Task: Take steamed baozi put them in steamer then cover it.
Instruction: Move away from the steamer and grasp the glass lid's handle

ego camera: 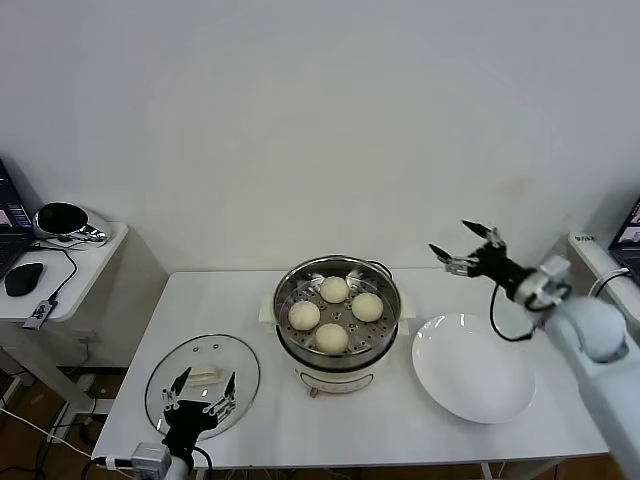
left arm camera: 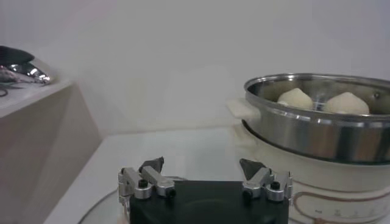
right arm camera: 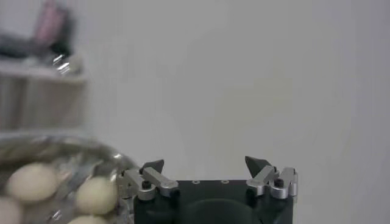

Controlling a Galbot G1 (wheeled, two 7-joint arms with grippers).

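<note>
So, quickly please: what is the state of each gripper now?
Left gripper: open, holding nothing, above the cover.
Right gripper: open, holding nothing, raised to the right of the steamer.

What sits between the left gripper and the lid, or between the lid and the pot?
Nothing visible. The left gripper, jaws open, hangs right above the lid, by its handle. The table stretch between lid and steamer is bare. All four baozi sit below the pot's rim. The right gripper is off beyond the plate.

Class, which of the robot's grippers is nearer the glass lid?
Left. The left gripper hovers right over the cover; the right gripper is across the table, beyond the steamer.
</note>
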